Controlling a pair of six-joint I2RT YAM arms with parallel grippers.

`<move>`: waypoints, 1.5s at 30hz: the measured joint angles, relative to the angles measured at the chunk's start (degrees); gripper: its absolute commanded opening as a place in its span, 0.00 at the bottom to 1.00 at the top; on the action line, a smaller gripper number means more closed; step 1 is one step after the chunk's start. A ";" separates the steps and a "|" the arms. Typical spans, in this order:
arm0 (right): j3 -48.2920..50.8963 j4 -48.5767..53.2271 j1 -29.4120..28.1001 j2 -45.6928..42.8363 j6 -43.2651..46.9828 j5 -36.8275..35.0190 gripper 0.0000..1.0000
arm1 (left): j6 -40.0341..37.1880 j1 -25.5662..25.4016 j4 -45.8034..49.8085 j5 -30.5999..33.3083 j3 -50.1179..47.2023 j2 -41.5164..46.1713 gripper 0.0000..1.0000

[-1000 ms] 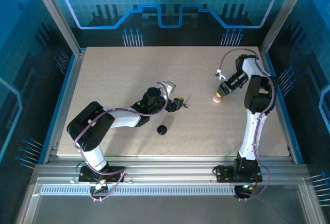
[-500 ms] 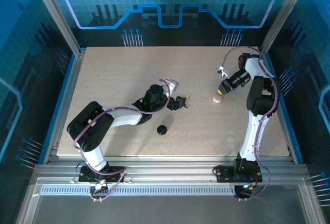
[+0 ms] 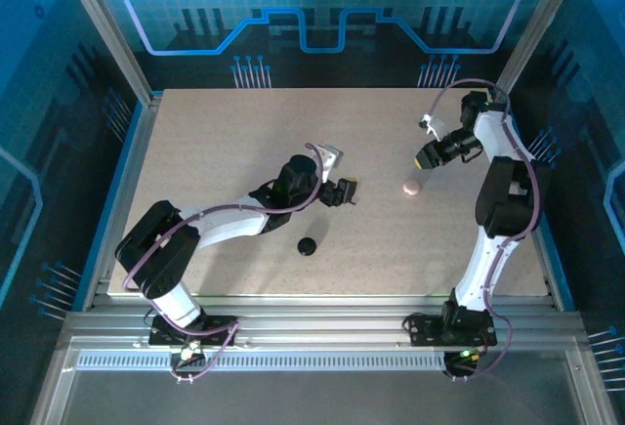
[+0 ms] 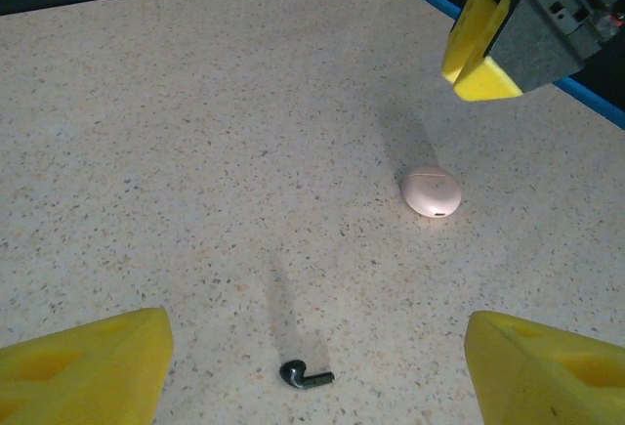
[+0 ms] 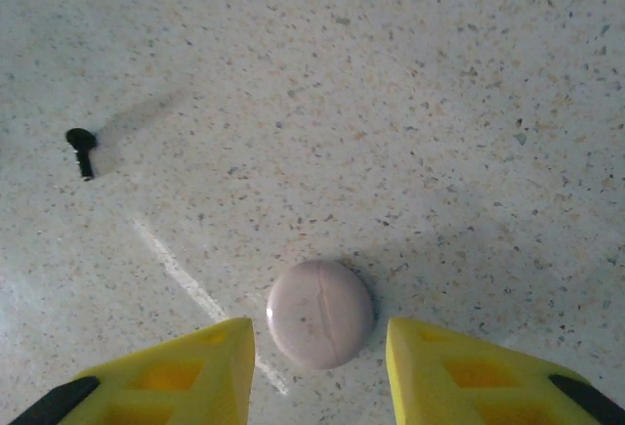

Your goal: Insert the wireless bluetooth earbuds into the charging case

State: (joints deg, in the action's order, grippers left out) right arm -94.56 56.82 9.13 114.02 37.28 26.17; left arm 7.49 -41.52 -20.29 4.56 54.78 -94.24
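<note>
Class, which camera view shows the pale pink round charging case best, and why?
The right wrist view: the pale pink round charging case lies close, seen from above, seam line visible. The left wrist view shows it smaller, at a slant; the top external view, a tiny pink dot.

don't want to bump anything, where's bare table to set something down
Widest bare patch: the table's far left, between its left edge and the left arm. Also free: near strip between black disc and right arm. Crowded: around the pink case and dark earbud, with both jaws close.
</note>
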 measured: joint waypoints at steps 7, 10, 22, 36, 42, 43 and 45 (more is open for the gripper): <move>10.29 -6.75 -0.68 -10.29 -8.13 0.98 0.42 | 6.49 -1.62 15.10 2.93 4.94 4.55 0.79; 15.58 -10.34 -2.43 -14.64 -12.31 1.09 0.43 | 10.29 -2.03 22.88 4.00 6.82 6.08 0.79; 29.03 -19.23 -18.34 -28.48 -32.44 -1.79 0.53 | 23.23 -2.95 52.98 5.57 17.03 2.75 0.76; 38.38 -23.87 -19.96 -41.13 -44.37 -3.28 0.54 | 23.80 -7.43 72.70 4.63 22.18 -9.35 0.74; 38.38 -22.95 -19.93 -43.76 -44.13 -3.82 0.54 | 17.77 -7.45 78.44 4.63 27.36 -14.71 0.75; 38.38 -22.88 -19.93 -44.39 -44.13 -3.89 0.54 | 16.85 -7.45 78.99 4.63 27.43 -14.82 0.75; 38.38 -22.86 -19.82 -45.40 -44.13 -3.87 0.54 | 14.29 -7.45 80.17 4.33 27.47 -14.97 0.75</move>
State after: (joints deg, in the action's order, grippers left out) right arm -56.18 33.95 -10.70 68.62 -6.85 22.31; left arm 21.78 -48.97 59.88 8.88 82.26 -109.21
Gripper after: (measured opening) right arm 0.539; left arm 0.751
